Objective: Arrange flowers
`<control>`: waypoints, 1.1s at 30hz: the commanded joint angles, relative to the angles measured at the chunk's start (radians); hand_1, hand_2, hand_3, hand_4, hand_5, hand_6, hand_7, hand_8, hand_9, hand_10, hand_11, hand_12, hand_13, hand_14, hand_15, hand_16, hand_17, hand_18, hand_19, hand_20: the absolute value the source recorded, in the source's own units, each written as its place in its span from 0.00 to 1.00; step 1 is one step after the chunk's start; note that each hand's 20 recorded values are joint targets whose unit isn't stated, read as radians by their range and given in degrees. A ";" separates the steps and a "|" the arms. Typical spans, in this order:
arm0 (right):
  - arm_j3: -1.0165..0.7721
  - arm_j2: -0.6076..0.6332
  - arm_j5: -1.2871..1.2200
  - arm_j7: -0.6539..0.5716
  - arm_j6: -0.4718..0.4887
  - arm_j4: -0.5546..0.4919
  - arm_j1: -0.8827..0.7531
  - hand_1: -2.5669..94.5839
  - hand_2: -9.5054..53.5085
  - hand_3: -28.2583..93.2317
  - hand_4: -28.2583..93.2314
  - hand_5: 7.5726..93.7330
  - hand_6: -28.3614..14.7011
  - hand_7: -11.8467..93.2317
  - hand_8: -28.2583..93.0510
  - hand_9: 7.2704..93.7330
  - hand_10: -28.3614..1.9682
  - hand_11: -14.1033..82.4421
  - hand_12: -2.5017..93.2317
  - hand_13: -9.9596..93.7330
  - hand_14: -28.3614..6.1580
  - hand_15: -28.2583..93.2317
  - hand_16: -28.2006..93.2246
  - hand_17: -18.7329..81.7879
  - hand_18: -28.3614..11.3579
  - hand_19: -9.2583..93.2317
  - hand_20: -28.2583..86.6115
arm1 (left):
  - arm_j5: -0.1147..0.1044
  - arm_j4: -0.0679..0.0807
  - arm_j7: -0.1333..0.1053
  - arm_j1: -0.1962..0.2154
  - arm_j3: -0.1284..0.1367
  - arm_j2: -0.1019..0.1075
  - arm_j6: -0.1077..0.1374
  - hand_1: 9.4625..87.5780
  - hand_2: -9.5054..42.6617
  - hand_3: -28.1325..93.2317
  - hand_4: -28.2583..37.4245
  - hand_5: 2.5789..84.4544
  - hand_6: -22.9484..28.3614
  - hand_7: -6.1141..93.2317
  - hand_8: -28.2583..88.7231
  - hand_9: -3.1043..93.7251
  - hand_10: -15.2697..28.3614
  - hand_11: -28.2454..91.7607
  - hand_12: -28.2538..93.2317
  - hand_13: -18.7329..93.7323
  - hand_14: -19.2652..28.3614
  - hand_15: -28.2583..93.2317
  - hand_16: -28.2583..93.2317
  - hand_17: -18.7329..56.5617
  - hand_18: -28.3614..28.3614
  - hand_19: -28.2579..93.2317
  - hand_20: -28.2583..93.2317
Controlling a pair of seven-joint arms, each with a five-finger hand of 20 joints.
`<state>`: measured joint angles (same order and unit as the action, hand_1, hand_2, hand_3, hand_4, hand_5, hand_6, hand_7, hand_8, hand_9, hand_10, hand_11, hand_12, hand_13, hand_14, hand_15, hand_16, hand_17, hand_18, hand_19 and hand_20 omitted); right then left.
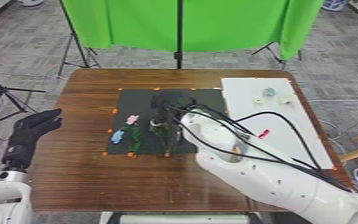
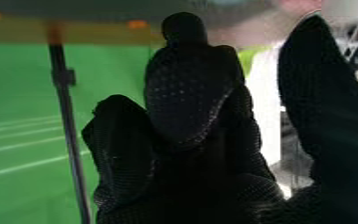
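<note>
In the head view, one brown wooden table (image 1: 149, 187), with one green curtain (image 1: 131, 30) behind; in the right wrist view, green curtain again, with a close look at black glove fabric. On the table, one white sheet (image 1: 246, 112) and, beside it, one dark mat (image 1: 140, 102). Two hands in all: right hand (image 1: 169, 102) above the mat; left hand (image 1: 35, 126) beyond the table's left edge, fingers straight. In the right wrist view, right hand (image 2: 211, 100) with fingers close together, thumb apart. Cannot tell from either view of any touch on the stems. On the mat, green stems (image 1: 135, 140), thin and leafy, near two blossoms: one blue blossom (image 1: 117, 136), one smaller pink blossom (image 1: 132, 119). On the sheet, one pale teal piece (image 1: 269, 92), one slim reddish-pink piece (image 1: 263, 134), two small whitish pieces (image 1: 286, 100).
</note>
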<state>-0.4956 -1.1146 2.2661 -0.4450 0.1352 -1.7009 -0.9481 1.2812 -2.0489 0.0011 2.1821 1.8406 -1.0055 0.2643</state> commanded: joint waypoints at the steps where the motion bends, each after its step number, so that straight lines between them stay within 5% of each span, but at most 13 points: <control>1: -0.106 0.120 0.019 -0.046 -0.149 -0.074 0.015 0.38 0.00 0.78 0.09 0.57 0.67 0.25 0.16 0.76 0.51 0.35 0.26 0.93 0.72 0.69 0.54 0.76 0.32 1.00 0.75 | 0.012 -0.020 0.013 0.040 0.025 -0.014 -0.001 0.39 0.33 0.76 0.17 0.56 0.54 0.21 0.18 0.50 0.66 0.43 0.33 0.51 0.76 0.43 0.22 0.44 0.73 0.38 0.43; 17: -0.318 0.286 -0.008 -0.200 -0.056 0.089 -0.122 0.33 0.00 0.76 0.12 0.62 0.62 0.24 0.17 0.78 0.45 0.39 0.29 0.92 0.68 0.71 0.53 0.76 0.31 1.00 0.76 | 0.014 -0.026 0.017 0.057 0.039 -0.023 -0.014 0.39 0.33 0.76 0.18 0.56 0.54 0.21 0.18 0.50 0.66 0.43 0.33 0.51 0.76 0.43 0.22 0.44 0.73 0.38 0.43; 33: -0.312 0.278 0.045 -0.248 -0.107 0.193 -0.180 0.34 0.00 0.77 0.12 0.64 0.67 0.25 0.16 0.79 0.46 0.46 0.32 0.92 0.66 0.75 0.53 0.77 0.29 1.00 0.76 | 0.015 -0.017 0.024 0.044 0.038 -0.018 -0.038 0.39 0.33 0.76 0.18 0.56 0.54 0.21 0.18 0.50 0.66 0.43 0.33 0.51 0.76 0.43 0.22 0.44 0.73 0.38 0.43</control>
<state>-0.8061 -0.8326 2.3111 -0.6763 0.0597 -1.5208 -1.0886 1.2921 -2.0718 0.0115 2.2187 1.8805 -1.0171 0.2454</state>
